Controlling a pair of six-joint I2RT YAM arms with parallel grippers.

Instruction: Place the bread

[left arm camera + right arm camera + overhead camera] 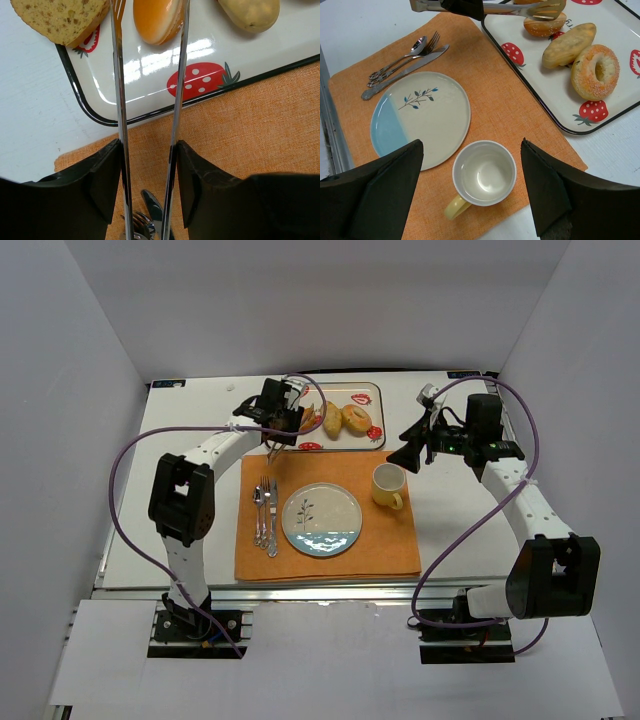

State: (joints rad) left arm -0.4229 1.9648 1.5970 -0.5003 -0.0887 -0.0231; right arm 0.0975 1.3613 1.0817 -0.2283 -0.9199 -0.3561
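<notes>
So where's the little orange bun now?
In the left wrist view the bun lies on the strawberry tray, between the tongs' tips, flanked by the toast slice and the pale roll.

Yellow mug (484,172) and cutlery (405,62) sit on orange placemat (510,105)

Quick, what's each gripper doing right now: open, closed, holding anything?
Left gripper: closed on the metal tongs, whose tips flank the small bun on the tray.
Right gripper: open, holding nothing, near the yellow cup.
</notes>
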